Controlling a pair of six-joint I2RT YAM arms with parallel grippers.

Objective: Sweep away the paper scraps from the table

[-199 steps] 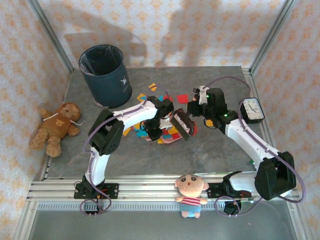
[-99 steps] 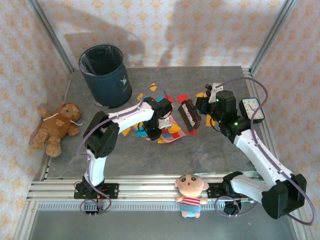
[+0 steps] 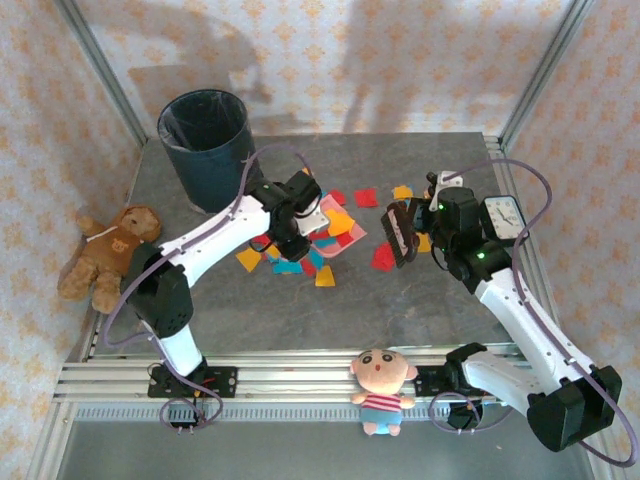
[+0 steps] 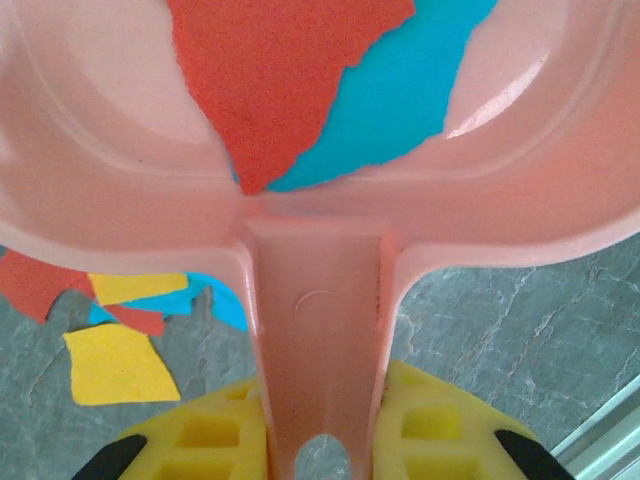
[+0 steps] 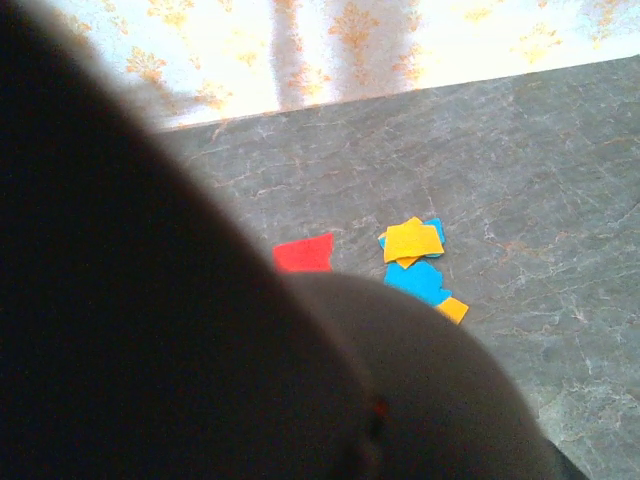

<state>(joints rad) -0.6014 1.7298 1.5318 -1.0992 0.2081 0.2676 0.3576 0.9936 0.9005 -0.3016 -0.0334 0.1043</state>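
Observation:
My left gripper point(image 3: 298, 214) point(image 4: 318, 445) is shut on the handle of a pink dustpan point(image 3: 350, 234) point(image 4: 320, 300), whose handle runs between the yellow fingers point(image 4: 200, 435). The pan carries red and blue paper scraps point(image 4: 290, 80), and a yellow one shows from above. More paper scraps point(image 3: 290, 263) point(image 4: 110, 360) lie on the table point(image 3: 450, 300) under and in front of the pan, with others at the back point(image 3: 365, 197) and by the brush point(image 3: 382, 257). My right gripper point(image 3: 428, 228) is shut on a dark brush point(image 3: 400, 232), which blurs dark across the right wrist view point(image 5: 150, 300); beyond it lie scraps point(image 5: 412, 242).
A dark blue bin point(image 3: 208, 148) stands at the back left corner. A teddy bear point(image 3: 110, 255) lies off the table's left edge, a clock point(image 3: 503, 216) at the right edge, and a doll point(image 3: 380, 388) on the front rail.
The left arm has carried the dustpan back and left, toward the bin, leaving scraps where it stood. The right arm has drawn the brush to the right, away from the pan.

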